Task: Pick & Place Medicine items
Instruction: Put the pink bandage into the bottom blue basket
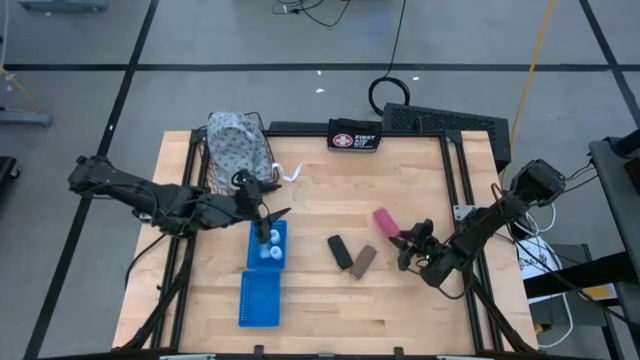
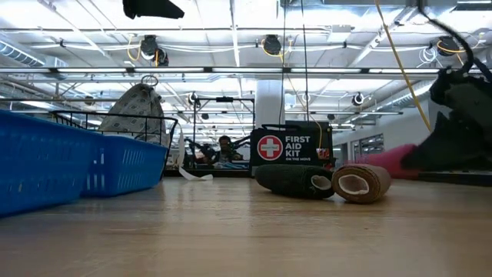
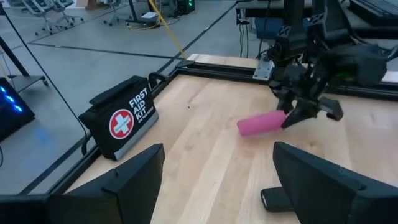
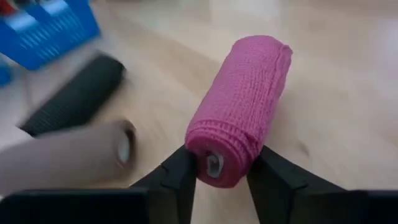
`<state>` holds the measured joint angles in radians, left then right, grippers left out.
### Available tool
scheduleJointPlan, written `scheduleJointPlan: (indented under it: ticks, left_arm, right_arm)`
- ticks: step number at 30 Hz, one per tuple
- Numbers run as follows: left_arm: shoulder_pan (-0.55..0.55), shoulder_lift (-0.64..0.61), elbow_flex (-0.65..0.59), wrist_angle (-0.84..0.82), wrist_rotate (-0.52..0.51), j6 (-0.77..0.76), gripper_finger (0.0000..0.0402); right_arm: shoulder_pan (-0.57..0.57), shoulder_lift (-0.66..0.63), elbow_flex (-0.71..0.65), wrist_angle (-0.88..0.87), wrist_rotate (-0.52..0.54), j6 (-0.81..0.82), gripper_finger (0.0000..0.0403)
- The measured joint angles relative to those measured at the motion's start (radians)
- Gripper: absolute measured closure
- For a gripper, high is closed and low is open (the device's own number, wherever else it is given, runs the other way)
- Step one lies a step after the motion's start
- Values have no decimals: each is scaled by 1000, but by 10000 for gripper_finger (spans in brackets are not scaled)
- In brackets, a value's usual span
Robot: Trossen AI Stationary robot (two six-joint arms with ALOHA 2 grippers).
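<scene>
Wooden worktop (image 1: pixel 310 190) carries everything. Right tool (image 4: pixel 219 176) reaches low, its fingers pinching one end of the pink bandage roll (image 4: pixel 241 107), right of the blue basket (image 1: pixel 267 245). Left tool (image 1: pixel 268 218) hangs wide open above that basket, which holds white bottles (image 1: pixel 268 252).

1. The high view looks straight down on the whole table (image 1: pixel 320 170) from far up.
2. The low view sits at table height, looking level across into the room.
3. Each wrist view looks forward from close by.
4. All four views share the pink roll (image 4: pixel 239 106).
</scene>
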<state>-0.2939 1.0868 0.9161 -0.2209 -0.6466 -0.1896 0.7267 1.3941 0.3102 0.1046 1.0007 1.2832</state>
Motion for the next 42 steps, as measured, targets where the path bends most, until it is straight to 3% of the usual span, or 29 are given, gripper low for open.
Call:
scheduleJointPlan:
  ticks: [4, 10, 14, 21, 28, 34, 38, 42]
  left_arm:
    - [1, 5, -1, 15, 9, 2, 88]
    - [9, 28, 0, 79, 18, -2, 87]
    - [9, 59, 0, 137, 19, -1, 87]
    - [12, 147, 0, 237, 21, -14, 90]
    - [15, 261, 0, 396, 49, -79, 85]
    - [39, 373, 2, 523, 266, -119, 85]
    - [74, 438, 122, 321, 415, -209, 85]
    - [87, 547, 367, -33, 421, -111, 85]
  right_arm:
    - [-2, 0, -31, 229, 75, -273, 310]
    - [-2, 0, -33, 475, 61, -666, 318]
    - [-2, 0, -33, 644, -44, -903, 318]
    - [-1, -1, -33, 855, -246, -1182, 319]
    - [-1, -1, -33, 901, -281, -1227, 319]
    - [-2, -1, -33, 901, -297, -1209, 319]
    - [-16, -1, -32, 894, -299, -1174, 319]
    - [-47, -1, -32, 882, -300, -1137, 319]
